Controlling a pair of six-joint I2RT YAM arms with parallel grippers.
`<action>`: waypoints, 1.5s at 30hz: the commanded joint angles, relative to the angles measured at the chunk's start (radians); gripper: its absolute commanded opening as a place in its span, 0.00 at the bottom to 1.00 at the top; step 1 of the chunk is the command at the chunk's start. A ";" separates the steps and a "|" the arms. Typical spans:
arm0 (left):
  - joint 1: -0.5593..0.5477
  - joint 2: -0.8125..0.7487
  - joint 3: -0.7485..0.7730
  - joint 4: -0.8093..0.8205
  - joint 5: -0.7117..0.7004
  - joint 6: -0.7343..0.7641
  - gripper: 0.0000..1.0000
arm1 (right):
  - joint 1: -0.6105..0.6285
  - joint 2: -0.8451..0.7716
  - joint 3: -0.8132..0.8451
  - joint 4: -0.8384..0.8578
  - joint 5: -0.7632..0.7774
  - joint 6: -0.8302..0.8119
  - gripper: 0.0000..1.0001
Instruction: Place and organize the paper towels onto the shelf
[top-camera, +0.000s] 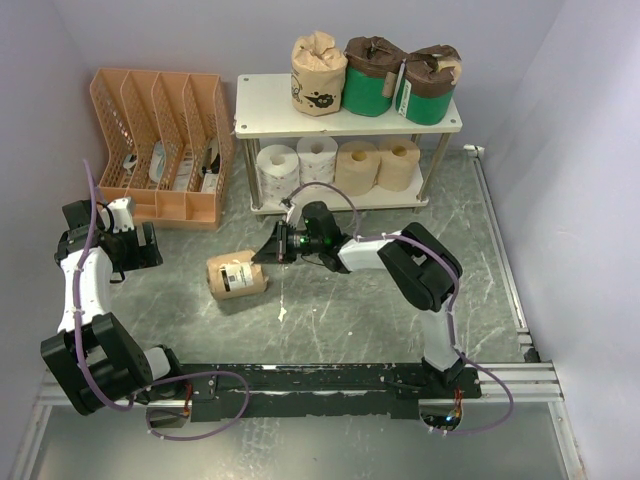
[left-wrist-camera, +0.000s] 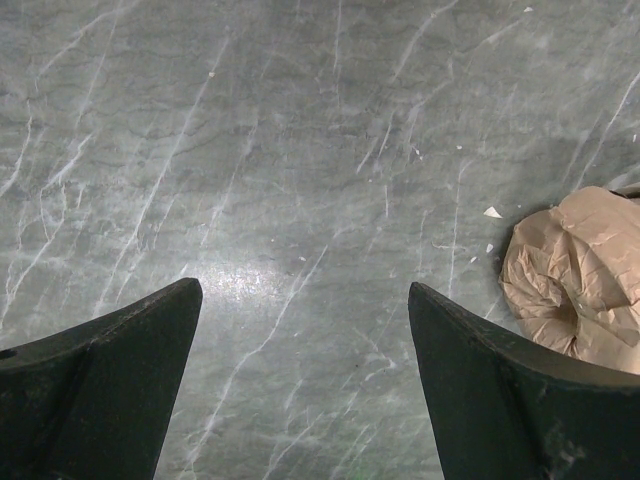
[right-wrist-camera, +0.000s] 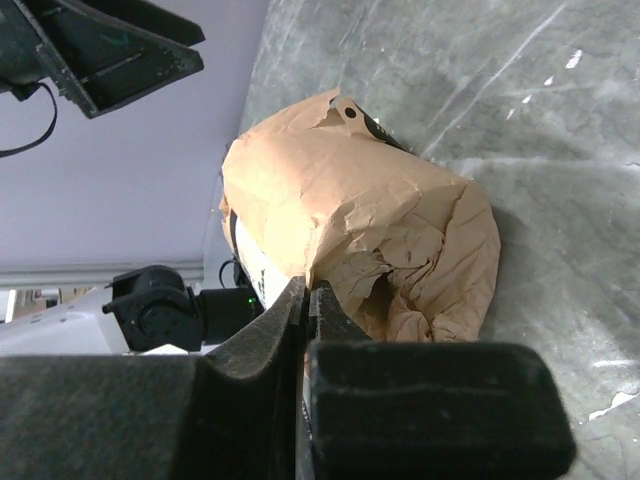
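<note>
Tan paper catches the eye first on the top camera: a paper-wrapped roll (top-camera: 236, 276) lies on its side on the grey marbled table (top-camera: 470, 290), in front of the shelf (top-camera: 270, 105) and off toward its left end. On the shelf's top board stand another tan-wrapped roll (top-camera: 318, 72), a green-wrapped roll (top-camera: 372, 75) and a second green-wrapped roll (top-camera: 428, 82). The lower board carries a row: dotted white roll (top-camera: 278, 170), plain white roll (top-camera: 318, 155), first bare tan roll (top-camera: 357, 165), second bare tan roll (top-camera: 399, 162). An orange file organizer (top-camera: 160, 145) sits just beside the shelf's left end. The right gripper (top-camera: 262, 252) hangs in front of the shelf, tips aimed at the lying roll and very near it. The left gripper (top-camera: 148, 248) is well off to the shelf's front left.

Over to the left wrist: the left gripper (left-wrist-camera: 305, 288) has its fingers spread wide with bare table (left-wrist-camera: 300, 120) between them, and the crumpled end of the paper-wrapped roll (left-wrist-camera: 575, 270) is at the right edge, apart from both fingers.

Right wrist now: the right gripper (right-wrist-camera: 306, 288) has its fingers pressed together, no gap showing, tips right against the paper-wrapped roll (right-wrist-camera: 370, 220) on the table (right-wrist-camera: 560, 120). Whether a fold of wrapper is caught between them, I can't tell.
</note>
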 joint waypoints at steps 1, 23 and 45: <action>0.009 0.002 0.031 -0.002 0.004 0.002 0.96 | -0.020 -0.023 0.006 0.030 -0.069 -0.012 0.00; 0.009 0.008 0.032 -0.001 -0.006 -0.001 0.96 | -0.024 -0.387 0.804 -1.202 0.291 -1.389 0.00; 0.008 0.003 0.030 0.004 -0.019 -0.007 0.96 | -0.024 -0.299 1.219 -1.357 0.300 -1.487 0.00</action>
